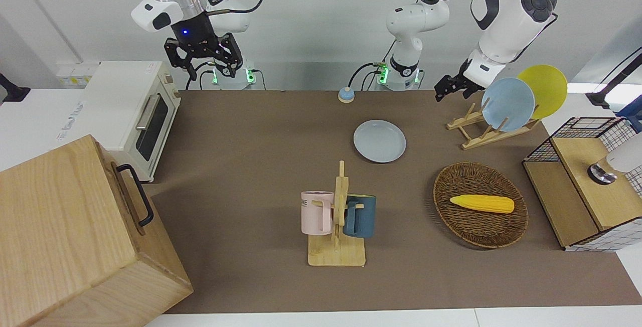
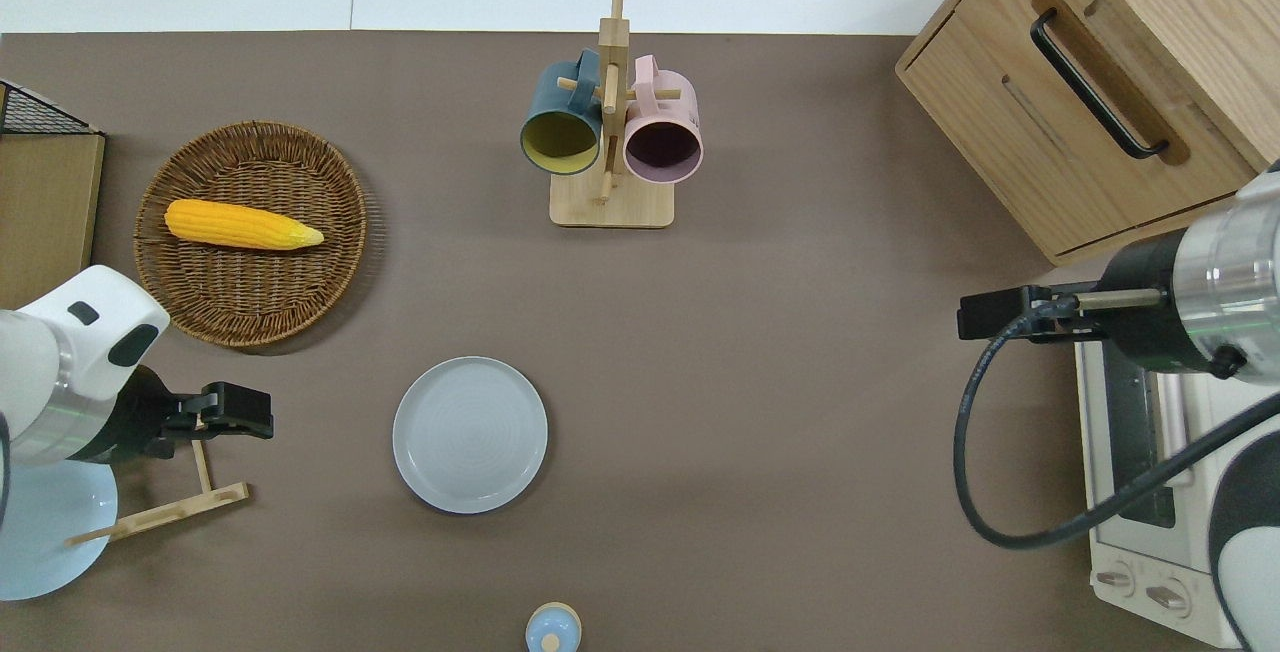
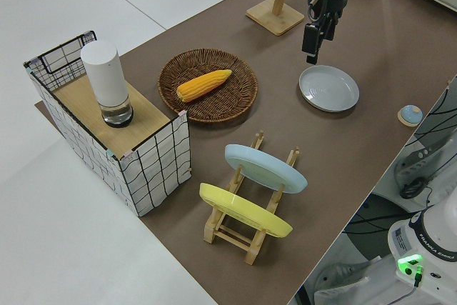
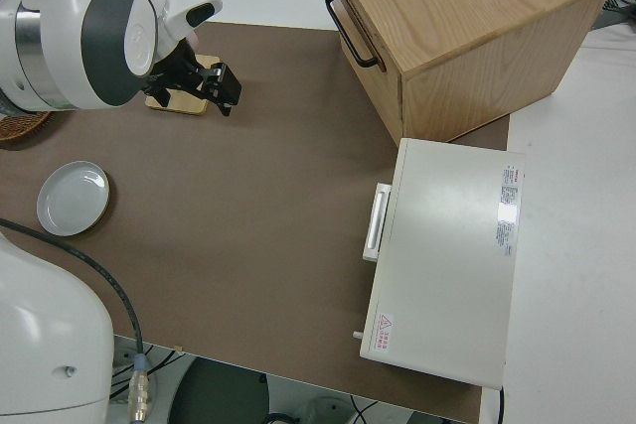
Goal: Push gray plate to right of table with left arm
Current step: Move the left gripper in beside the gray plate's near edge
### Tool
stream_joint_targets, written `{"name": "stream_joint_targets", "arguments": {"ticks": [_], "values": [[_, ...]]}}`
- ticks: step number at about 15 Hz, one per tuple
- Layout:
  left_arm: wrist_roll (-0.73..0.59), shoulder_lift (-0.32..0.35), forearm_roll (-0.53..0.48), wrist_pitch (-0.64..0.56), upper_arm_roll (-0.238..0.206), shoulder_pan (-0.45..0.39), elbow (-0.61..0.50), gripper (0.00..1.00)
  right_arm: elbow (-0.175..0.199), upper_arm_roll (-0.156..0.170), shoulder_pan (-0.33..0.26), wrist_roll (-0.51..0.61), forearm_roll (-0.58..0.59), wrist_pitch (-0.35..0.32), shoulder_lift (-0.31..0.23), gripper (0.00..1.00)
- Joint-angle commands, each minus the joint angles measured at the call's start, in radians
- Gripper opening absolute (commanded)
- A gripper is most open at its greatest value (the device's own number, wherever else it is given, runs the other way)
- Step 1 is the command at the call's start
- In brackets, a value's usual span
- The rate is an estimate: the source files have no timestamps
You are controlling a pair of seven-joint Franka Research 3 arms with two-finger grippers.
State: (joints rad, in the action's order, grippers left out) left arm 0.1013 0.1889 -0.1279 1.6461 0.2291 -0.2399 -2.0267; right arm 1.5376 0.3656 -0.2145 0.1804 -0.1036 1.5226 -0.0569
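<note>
The gray plate [image 1: 379,141] lies flat on the brown table [image 1: 251,166], about midway along it on the half nearer to the robots. It also shows in the overhead view [image 2: 470,434], the left side view [image 3: 328,88] and the right side view [image 4: 73,198]. My left gripper [image 1: 449,89] is up in the air. The overhead view shows my left gripper [image 2: 245,410] over the plate rack's end that faces the gray plate, about a plate's width short of its rim. It holds nothing. The left side view shows my left gripper [image 3: 312,39] pointing down. My right arm is parked.
A wooden plate rack [image 1: 476,134] holds a sky-blue plate [image 1: 507,104] and a yellow plate [image 1: 544,90]. A wicker basket [image 1: 481,226] holds a corn cob [image 1: 482,203]. A mug tree [image 1: 338,216], a small blue knob [image 1: 346,95], a toaster oven [image 1: 135,116], a wooden cabinet [image 1: 75,236] and a wire crate [image 1: 587,181] stand around.
</note>
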Motion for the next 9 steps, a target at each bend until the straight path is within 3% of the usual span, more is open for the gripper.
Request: {"name": "stream_joint_targets", "arguments": {"ticks": [1, 9], "values": [[0.026, 0.061, -0.029, 0.13, 0.006, 0.022, -0.154, 0.99, -0.014, 0.004, -0.006, 0.002, -0.016, -0.005, 0.006, 0.996], [0.028, 0.073, -0.075, 0.299, 0.009, 0.071, -0.323, 0.99, -0.014, 0.004, -0.006, 0.002, -0.016, -0.005, 0.006, 0.996]]}}
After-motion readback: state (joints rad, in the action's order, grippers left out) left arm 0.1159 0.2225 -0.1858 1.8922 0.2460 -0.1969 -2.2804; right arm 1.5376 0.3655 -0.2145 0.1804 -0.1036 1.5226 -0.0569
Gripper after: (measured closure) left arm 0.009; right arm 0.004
